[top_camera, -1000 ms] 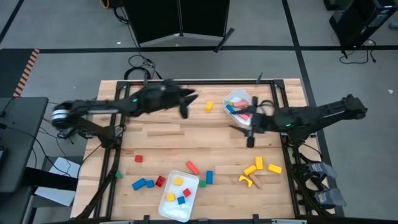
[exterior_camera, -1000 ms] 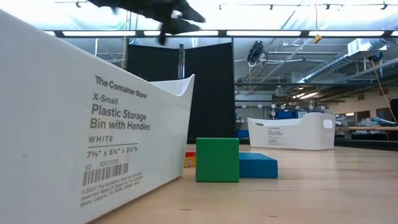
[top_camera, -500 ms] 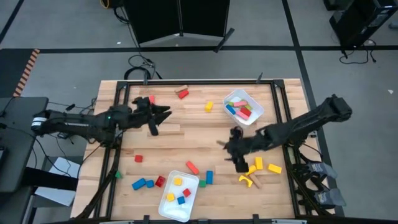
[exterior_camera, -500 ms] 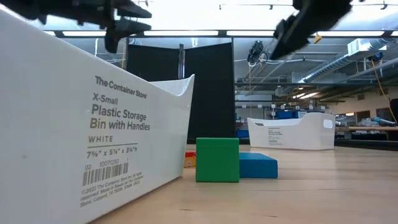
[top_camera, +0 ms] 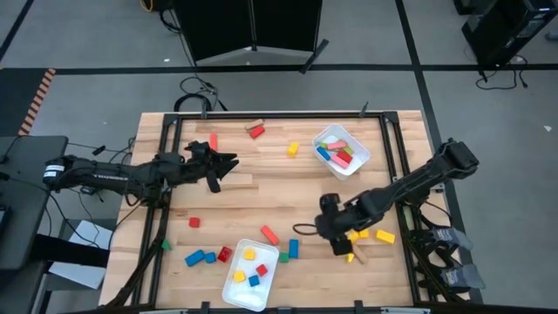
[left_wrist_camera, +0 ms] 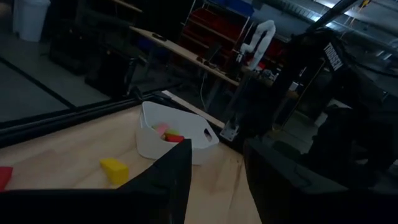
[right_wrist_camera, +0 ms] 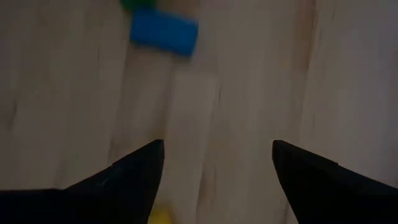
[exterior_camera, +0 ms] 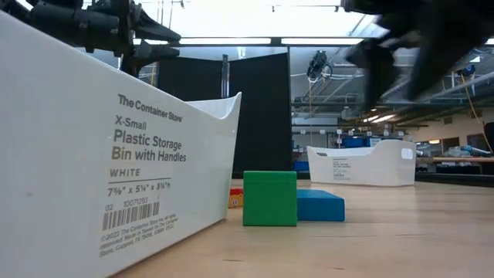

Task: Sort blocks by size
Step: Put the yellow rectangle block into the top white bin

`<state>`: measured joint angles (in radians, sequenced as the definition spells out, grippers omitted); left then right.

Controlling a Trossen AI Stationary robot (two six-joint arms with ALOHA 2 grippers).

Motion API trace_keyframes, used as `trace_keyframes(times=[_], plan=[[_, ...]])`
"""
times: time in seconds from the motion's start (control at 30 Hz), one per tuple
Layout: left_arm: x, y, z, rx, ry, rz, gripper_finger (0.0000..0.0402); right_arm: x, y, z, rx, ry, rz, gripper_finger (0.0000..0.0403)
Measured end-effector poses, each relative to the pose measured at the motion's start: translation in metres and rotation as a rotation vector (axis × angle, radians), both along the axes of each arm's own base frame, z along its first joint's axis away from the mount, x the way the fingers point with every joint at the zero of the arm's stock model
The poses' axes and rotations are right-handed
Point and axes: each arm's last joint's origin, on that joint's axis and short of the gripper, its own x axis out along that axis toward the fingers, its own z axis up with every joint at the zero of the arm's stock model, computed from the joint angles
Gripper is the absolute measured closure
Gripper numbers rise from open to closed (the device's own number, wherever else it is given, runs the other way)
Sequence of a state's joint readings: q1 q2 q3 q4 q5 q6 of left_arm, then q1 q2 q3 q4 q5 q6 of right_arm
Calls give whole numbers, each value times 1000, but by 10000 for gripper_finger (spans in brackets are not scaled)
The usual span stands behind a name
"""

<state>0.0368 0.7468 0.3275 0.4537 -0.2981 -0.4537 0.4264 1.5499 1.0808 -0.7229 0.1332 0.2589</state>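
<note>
2 arms reach over the table: right pincer (top_camera: 334, 234) spread empty beside yellow blocks (top_camera: 361, 232), left pincer (top_camera: 218, 166) part-open, empty.

Grey floor (top_camera: 87, 44), black partition (top_camera: 253, 30) behind table.

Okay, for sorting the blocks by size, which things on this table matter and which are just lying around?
Part of the job:
- loose blocks on the table
- blocks already in the near tray and the far tray
- right gripper, open, low by the yellow blocks
- left gripper, waiting

Just lying about:
- cables behind the table
- black panel beyond
</note>
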Motion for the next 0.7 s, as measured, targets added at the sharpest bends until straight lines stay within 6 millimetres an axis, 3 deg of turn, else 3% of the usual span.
trace_keyframes(times=[0.23, 0.5, 0.7], plan=[[0, 0, 1, 30, 2, 0, 249, -43, -2, -12, -64, 290, -241, 109], [0, 0, 1, 65, 15, 0, 249, -83, -16, 2, 152, 182, -873, 101], [0, 0, 1, 87, 26, 1, 249, -95, -16, -10, 227, 234, -1141, 70]])
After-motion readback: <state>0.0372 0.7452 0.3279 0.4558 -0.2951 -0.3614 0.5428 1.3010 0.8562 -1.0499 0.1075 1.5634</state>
